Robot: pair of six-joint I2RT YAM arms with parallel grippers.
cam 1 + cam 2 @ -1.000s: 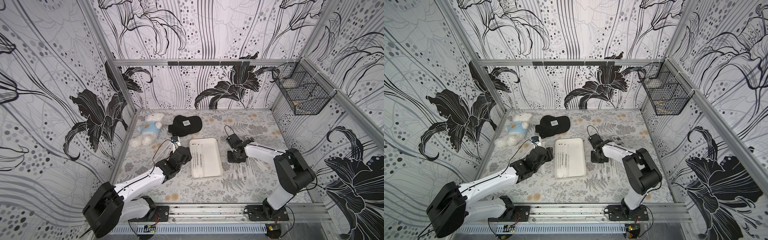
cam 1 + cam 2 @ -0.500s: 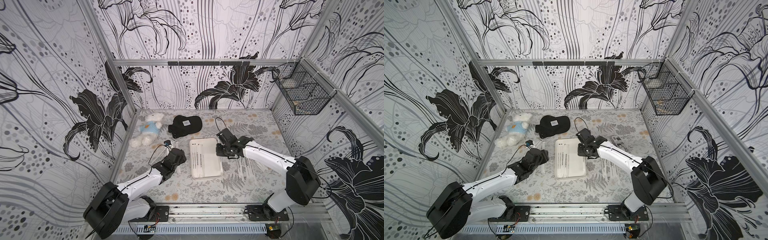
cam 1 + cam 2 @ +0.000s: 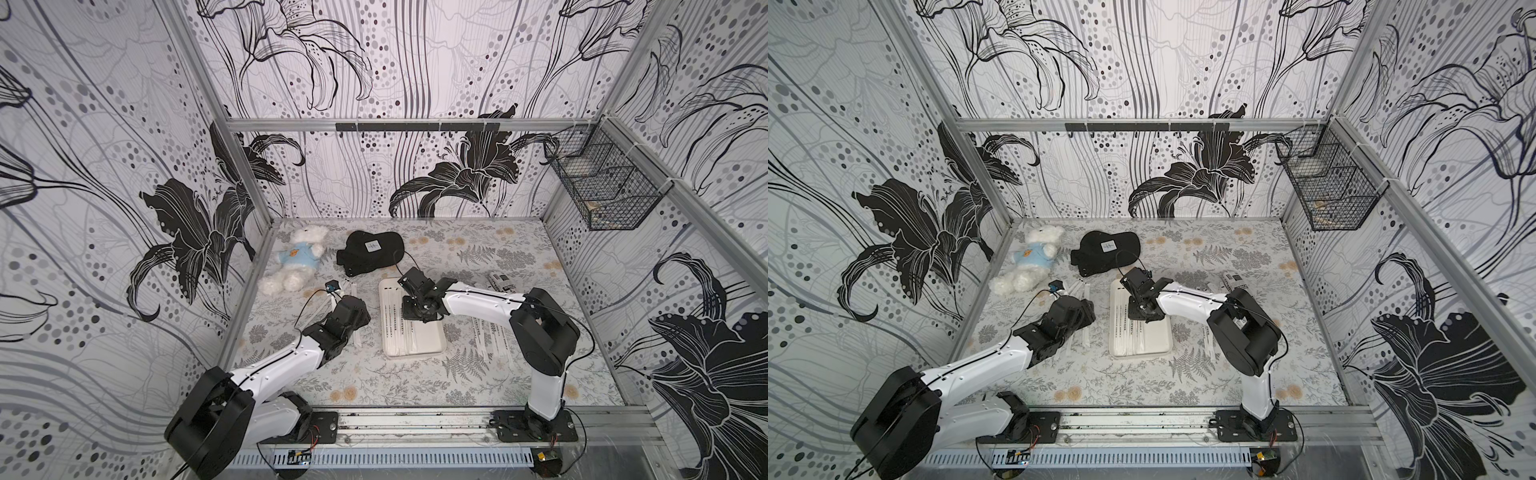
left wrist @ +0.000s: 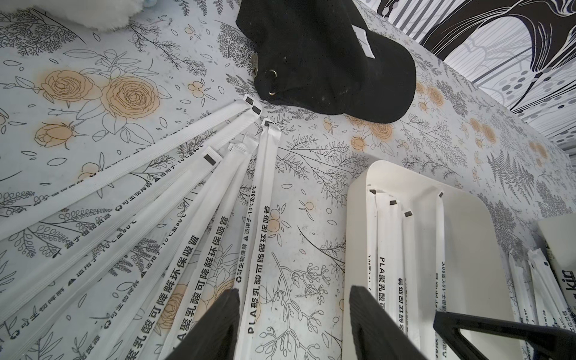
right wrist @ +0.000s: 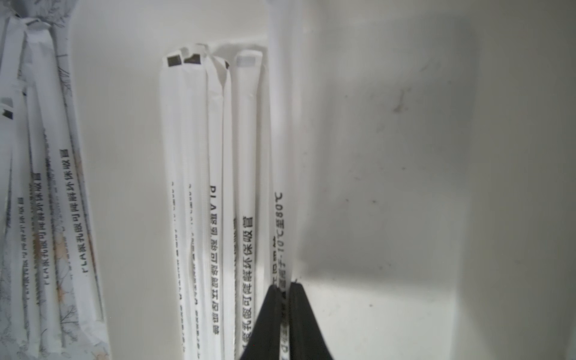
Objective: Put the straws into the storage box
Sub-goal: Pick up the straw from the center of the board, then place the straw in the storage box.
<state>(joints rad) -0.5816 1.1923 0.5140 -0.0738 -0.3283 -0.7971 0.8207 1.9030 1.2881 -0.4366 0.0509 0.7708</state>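
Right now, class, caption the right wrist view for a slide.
The right gripper, shut on a straw, over the storage box holding more straws.

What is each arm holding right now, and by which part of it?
The right tool pinches one straw on its printed stretch, over the storage box. The left tool is open and holds nothing.

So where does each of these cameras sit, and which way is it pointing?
Both top views: high over the front rail, looking down on the whole table; left arm and right arm show.
Left wrist: on the left arm, low, facing loose straws, the cap and the storage box; its open left gripper shows.
Right wrist: close above the box floor; the right gripper, shut on a straw, shows.
Shared: both wrist views see the stored straws.
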